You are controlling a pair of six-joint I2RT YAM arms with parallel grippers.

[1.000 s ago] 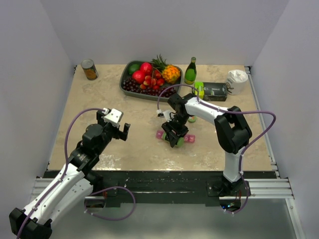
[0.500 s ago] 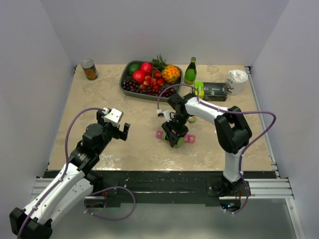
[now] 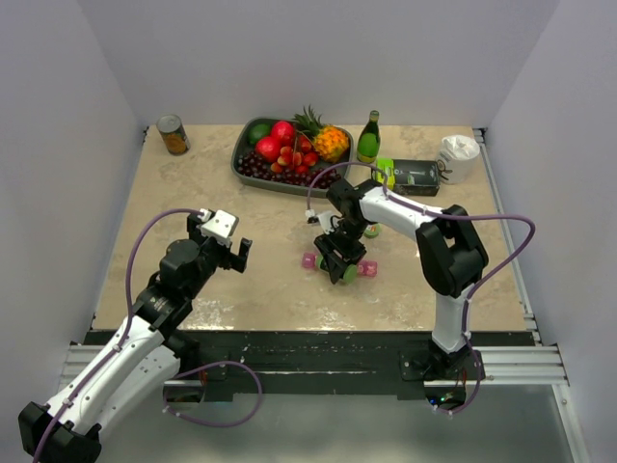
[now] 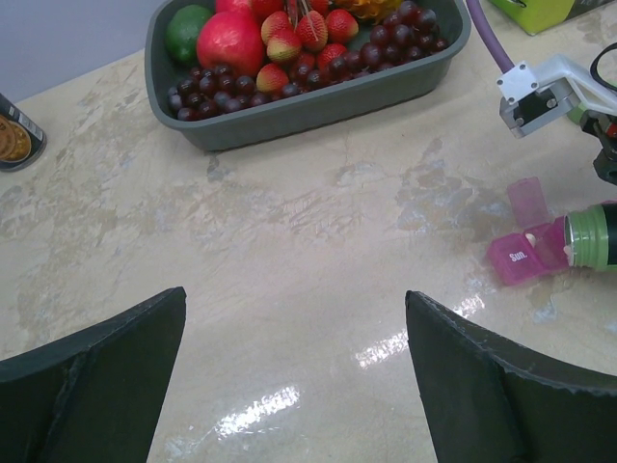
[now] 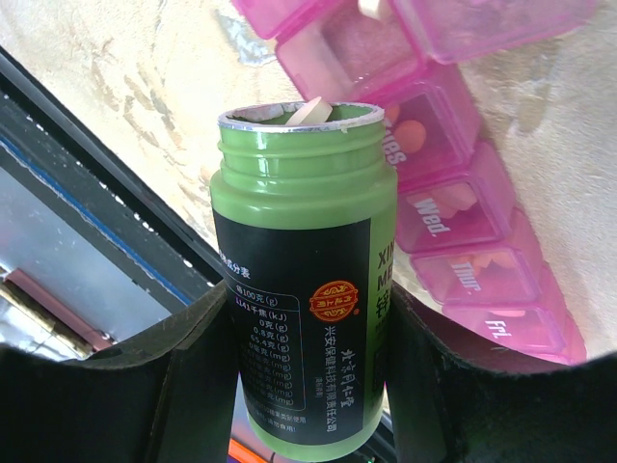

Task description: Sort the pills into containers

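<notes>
The containers are a pink pill organizer (image 5: pixel 453 224) lying on the table with one lid open, also seen from above (image 3: pixel 367 269) and in the left wrist view (image 4: pixel 525 253). Pale pills (image 5: pixel 415 130) lie in some compartments. My right gripper (image 5: pixel 307 318) is shut on an uncapped green bottle (image 5: pixel 304 280) with a dark label. The bottle is tipped over the organizer, its mouth toward the open compartment, and one pill (image 5: pixel 313 113) sits at its rim. My left gripper (image 4: pixel 294 376) hangs open over bare table left of the organizer, with nothing between its fingers.
A grey tray of fruit (image 3: pixel 289 154) stands at the back centre, with a can (image 3: pixel 173 134) at the back left. A green glass bottle (image 3: pixel 368 137), a dark box (image 3: pixel 415 177) and a white crumpled object (image 3: pixel 458 154) stand at the back right.
My right gripper with the bottle has shifted very slightly over the organizer. The left arm has not moved.
</notes>
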